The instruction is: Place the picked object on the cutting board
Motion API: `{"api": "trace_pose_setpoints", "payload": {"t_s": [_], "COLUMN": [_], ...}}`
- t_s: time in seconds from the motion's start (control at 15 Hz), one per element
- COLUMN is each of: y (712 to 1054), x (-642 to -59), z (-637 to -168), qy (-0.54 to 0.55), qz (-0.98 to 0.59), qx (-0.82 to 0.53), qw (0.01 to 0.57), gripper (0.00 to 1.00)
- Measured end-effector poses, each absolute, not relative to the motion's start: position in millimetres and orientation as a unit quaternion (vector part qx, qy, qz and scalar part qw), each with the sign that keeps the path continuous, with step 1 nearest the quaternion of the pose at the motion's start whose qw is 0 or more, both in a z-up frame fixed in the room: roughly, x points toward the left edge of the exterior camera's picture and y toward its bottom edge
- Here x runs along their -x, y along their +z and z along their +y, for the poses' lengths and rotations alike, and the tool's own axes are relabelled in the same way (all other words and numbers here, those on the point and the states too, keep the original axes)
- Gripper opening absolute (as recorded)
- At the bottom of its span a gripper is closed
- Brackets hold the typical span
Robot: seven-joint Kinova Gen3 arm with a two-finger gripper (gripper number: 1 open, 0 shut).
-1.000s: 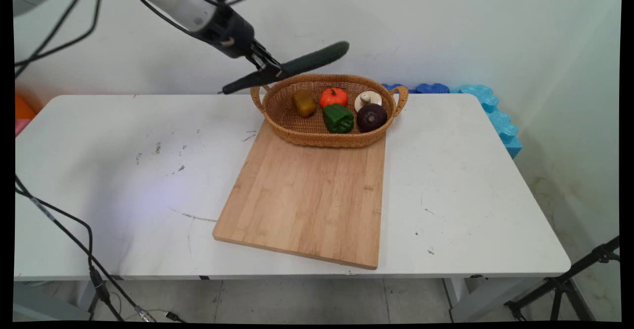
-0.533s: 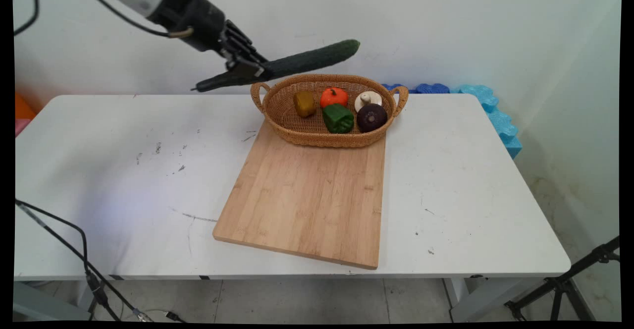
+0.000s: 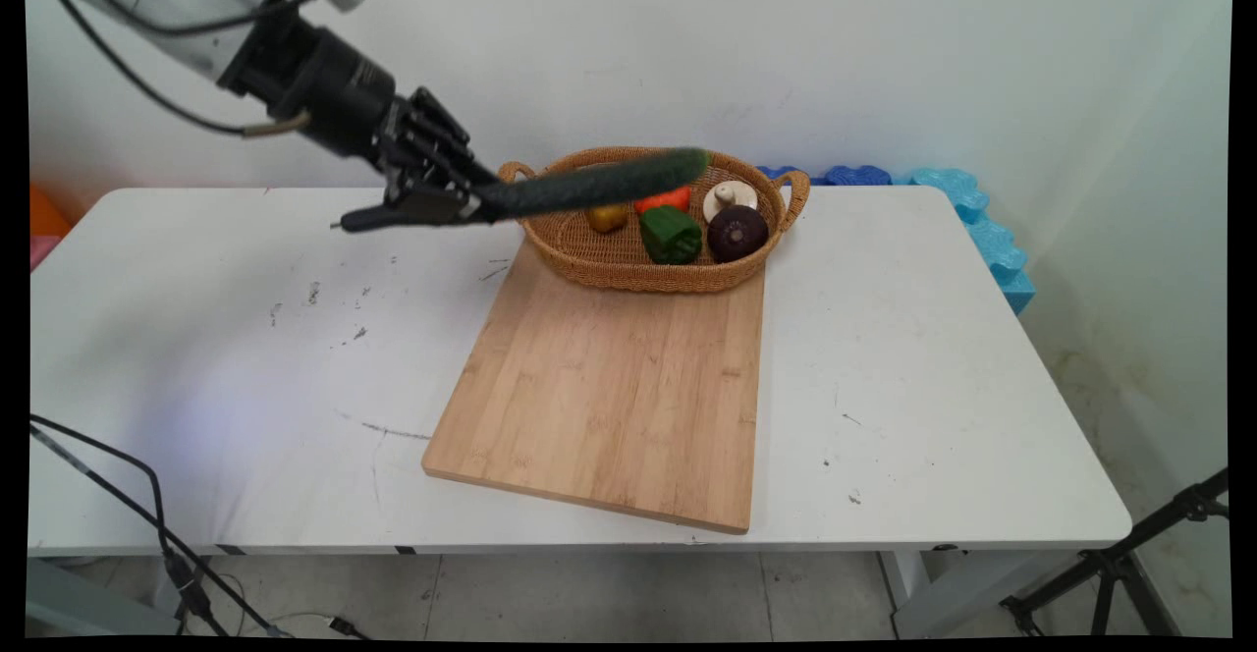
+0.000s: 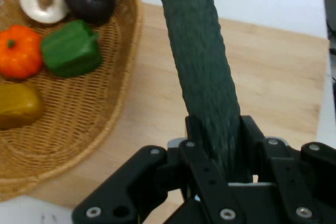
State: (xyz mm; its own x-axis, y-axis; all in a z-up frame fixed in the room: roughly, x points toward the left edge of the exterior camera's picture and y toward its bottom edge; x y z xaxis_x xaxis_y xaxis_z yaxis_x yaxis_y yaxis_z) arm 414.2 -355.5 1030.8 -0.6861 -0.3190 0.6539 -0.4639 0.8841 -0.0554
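My black gripper [image 3: 462,202] is shut on a long dark green cucumber [image 3: 599,184], held nearly level in the air beside the left handle of a wicker basket [image 3: 628,264]. The cucumber's free end reaches over the cutting board, in front of the basket. In the hand view the cucumber [image 4: 202,72] runs up from the gripper [image 4: 218,150], above the wooden cutting board [image 4: 273,77]. The basket [image 4: 68,124] holds a green pepper [image 3: 671,235], an orange pumpkin [image 4: 20,51], a yellow-brown pepper [image 4: 18,104], a white mushroom [image 3: 729,198] and a dark purple round vegetable [image 3: 737,232].
The wooden cutting board [image 3: 609,397] lies in the middle of the white table [image 3: 245,357], with the basket on its far end. Blue foam pieces [image 3: 972,220] sit at the table's back right by the wall. Black cables [image 3: 118,475] hang at the left front.
The arm has come up and to the left with the cucumber. The cucumber, earlier tilted up in the air, is now held nearly level in front of the basket.
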Motion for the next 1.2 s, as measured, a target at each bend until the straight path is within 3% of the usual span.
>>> {"api": "trace_pose_setpoints", "payload": {"t_s": [1.2], "y": [927], "x": [-393], "z": [-296], "qy": [0.061], "qz": [-0.932], "qx": [-0.175], "qw": [0.311], "gripper": [0.0]}}
